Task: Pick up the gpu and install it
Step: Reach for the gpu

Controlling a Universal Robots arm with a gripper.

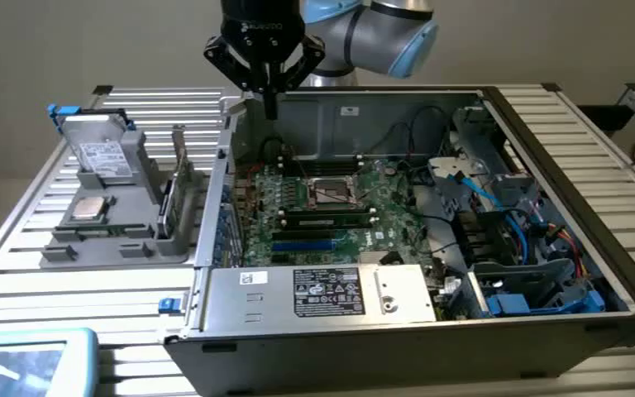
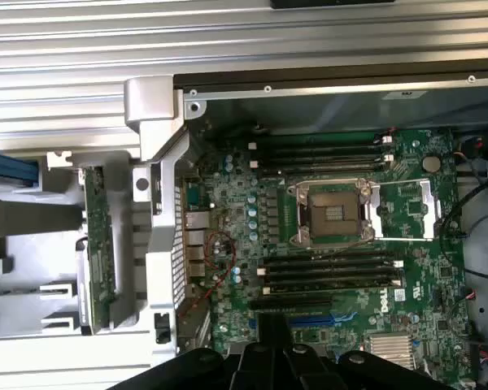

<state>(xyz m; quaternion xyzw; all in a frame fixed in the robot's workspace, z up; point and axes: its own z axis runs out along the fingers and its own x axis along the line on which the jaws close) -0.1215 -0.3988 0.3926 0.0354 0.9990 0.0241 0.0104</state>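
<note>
The gpu (image 1: 176,188) stands on edge in the grey tray (image 1: 119,250) at the exterior view's left, close beside the open computer case (image 1: 406,103); its metal bracket points up. The wrist view looks down on the gpu (image 2: 98,244) as a thin strip outside the case wall. My gripper (image 1: 270,106) hangs over the case's far corner, above the motherboard (image 1: 317,211) and well apart from the card. Its dark fingers are shut with nothing between them, and in the wrist view the gripper (image 2: 272,351) sits over the board's slots (image 2: 325,272).
In the tray also lie a silver hard drive with blue tabs (image 1: 102,153), a processor chip (image 1: 88,208) and a green memory stick (image 1: 102,227). Inside the case are the processor socket (image 1: 332,192), a power supply (image 1: 329,294) and cables (image 1: 483,190). A screen corner (image 1: 26,360) sits near the front.
</note>
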